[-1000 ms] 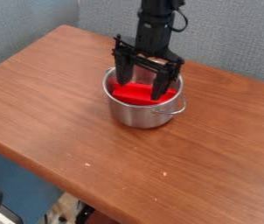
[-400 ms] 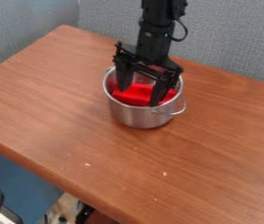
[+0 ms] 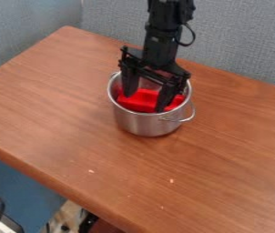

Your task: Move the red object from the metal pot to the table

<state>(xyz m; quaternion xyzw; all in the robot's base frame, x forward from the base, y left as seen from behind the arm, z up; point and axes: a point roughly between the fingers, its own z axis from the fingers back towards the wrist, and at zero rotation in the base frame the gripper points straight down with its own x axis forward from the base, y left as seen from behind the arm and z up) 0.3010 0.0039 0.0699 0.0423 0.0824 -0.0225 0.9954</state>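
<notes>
The red object point(image 3: 137, 95) was seen lying inside the metal pot point(image 3: 150, 116) on the wooden desk point(image 3: 67, 118), while the pincer point(image 3: 147, 96) was lowered into the pot with its jaws spread apart around the object.

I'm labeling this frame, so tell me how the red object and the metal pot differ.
The red object is bright red and flat-looking; the metal pot is silvery, round and straight-sided. The red object is the smaller one and lies inside; the metal pot holds it and stands on the table. The pot has a small loop handle; the red object shows none. Both look glossy.
</notes>
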